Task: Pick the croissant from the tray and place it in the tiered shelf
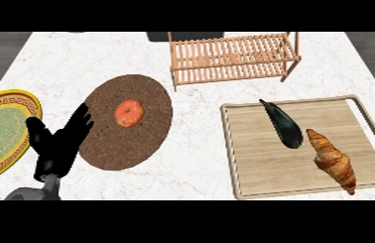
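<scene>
At lower left, left hand (57, 144) resting (fingers (77, 119) up)

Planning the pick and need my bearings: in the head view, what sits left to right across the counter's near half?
Yellow-rimmed plate → left hand → brown round mat with an orange fruit on it → wooden tray holding the dark eggplant, then the croissant.

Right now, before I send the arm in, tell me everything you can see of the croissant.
The croissant is golden brown with ridged, layered segments and tapered ends, darker at its lower tip. It lies flat near the right side of the wooden tray, running diagonally from upper left to lower right. The dark eggplant lies close beside its upper end; whether they touch is unclear. No hand is on it.
</scene>
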